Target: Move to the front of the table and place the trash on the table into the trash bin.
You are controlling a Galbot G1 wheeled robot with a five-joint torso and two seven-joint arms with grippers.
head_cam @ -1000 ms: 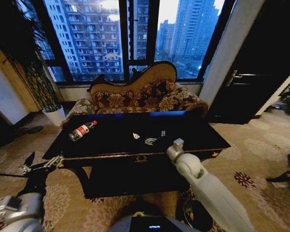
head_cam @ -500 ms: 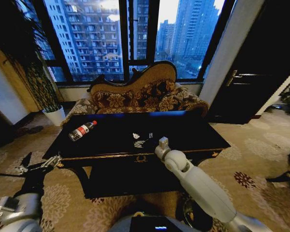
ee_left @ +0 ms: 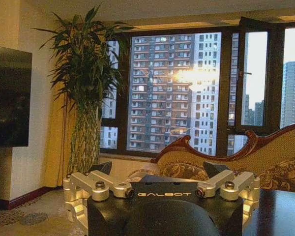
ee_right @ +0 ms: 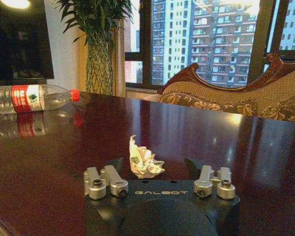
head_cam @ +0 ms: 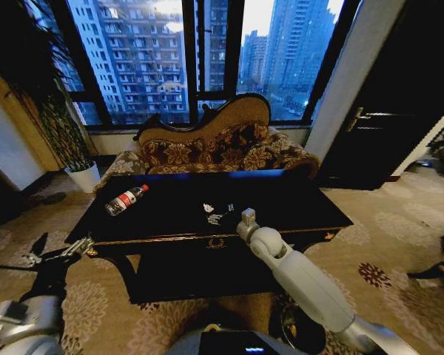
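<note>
The glossy black table (head_cam: 296, 201) stands in front of me. A clear bottle (head_cam: 126, 200) with a red label lies on its side near the table's far left corner, also in the right wrist view (ee_right: 29, 97). A crumpled white scrap (head_cam: 209, 208) lies near the table's middle. My right gripper (head_cam: 220, 213) reaches over the front edge, open, and the scrap (ee_right: 145, 162) sits between its fingers (ee_right: 113, 164) on the tabletop (ee_right: 211, 137). My left gripper (head_cam: 57, 250) hangs open, raised above table height beside the table's front left corner. The black trash bin (head_cam: 302, 334) stands on the floor under my right arm, partly hidden.
A patterned brown sofa (head_cam: 222, 148) stands behind the table, in front of tall windows. A potted plant (head_cam: 66, 140) stands at the back left. A dark door (head_cam: 385, 118) is at the right. Patterned carpet (head_cam: 399, 244) surrounds the table.
My right arm has swung left and forward over the table's front edge, bringing its gripper up to the white scrap. The left arm has barely moved.
</note>
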